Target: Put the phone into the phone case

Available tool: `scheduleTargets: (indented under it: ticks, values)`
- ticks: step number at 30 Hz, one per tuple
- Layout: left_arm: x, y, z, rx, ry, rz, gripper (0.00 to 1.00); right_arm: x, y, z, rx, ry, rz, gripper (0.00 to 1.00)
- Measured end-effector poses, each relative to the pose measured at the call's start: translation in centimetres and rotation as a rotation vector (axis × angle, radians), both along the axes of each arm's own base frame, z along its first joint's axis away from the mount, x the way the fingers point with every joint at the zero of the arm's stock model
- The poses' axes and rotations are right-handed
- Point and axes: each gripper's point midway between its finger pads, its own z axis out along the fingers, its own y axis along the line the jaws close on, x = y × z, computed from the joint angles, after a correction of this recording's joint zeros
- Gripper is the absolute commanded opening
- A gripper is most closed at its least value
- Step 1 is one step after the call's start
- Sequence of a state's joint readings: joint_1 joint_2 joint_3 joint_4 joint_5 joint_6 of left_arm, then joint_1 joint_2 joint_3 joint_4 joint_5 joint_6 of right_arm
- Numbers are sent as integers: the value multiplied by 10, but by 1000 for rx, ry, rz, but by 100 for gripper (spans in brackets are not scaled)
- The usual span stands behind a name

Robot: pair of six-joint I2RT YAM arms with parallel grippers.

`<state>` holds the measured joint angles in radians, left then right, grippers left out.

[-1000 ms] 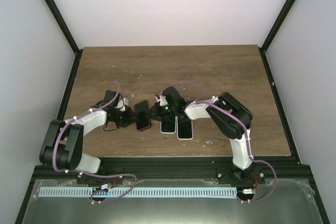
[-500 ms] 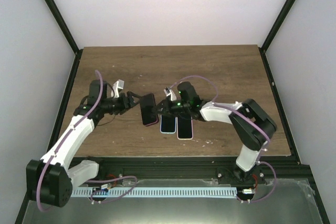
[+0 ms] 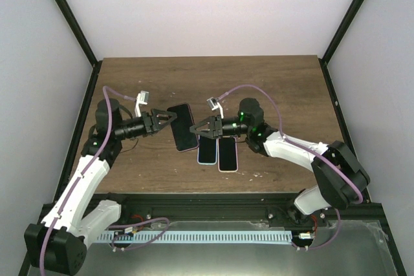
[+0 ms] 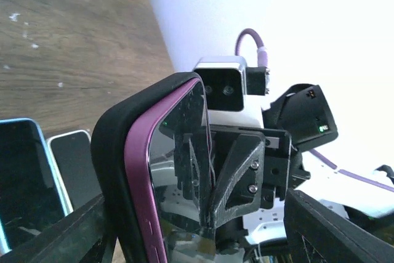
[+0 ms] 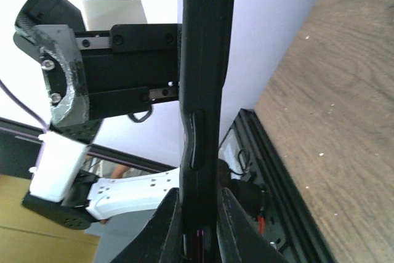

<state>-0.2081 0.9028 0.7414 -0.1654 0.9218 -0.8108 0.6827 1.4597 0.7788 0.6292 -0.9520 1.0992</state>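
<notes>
A purple phone (image 3: 183, 126) sits in a black phone case (image 4: 114, 152) and is held in the air between my two arms. Its purple edge (image 4: 138, 177) shows inside the case rim in the left wrist view. My right gripper (image 3: 199, 127) is shut on the case's right edge; in the right wrist view (image 5: 200, 226) both fingers pinch the black edge (image 5: 206, 60). My left gripper (image 3: 167, 119) is at the phone's left end with its fingers spread wide. In the left wrist view (image 4: 197, 232) the phone stands beside its left finger (image 4: 68, 235).
Two more phones lie side by side on the wooden table (image 3: 272, 88) below the held one: a blue-edged one (image 3: 207, 151) and a pale-edged one (image 3: 227, 156). Black frame rails run along the table's left, right and near edges.
Both arms have risen from the table. The cased phone has come up off the wood and moved back. The left arm has stretched out and the right gripper has kept its grip.
</notes>
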Motion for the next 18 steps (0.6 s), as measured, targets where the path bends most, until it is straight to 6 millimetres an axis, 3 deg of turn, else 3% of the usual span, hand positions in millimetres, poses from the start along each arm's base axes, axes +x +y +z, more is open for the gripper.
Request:
scheduleTargets:
  ticks: [14,18]
  values:
    - [-13,-7,25,-156,-49,-67,68,-19,-8,24,94,23,66,1]
    - [-14,-7,29,-168,-53,-70,58,-21,-10,27,106,24,69,1]
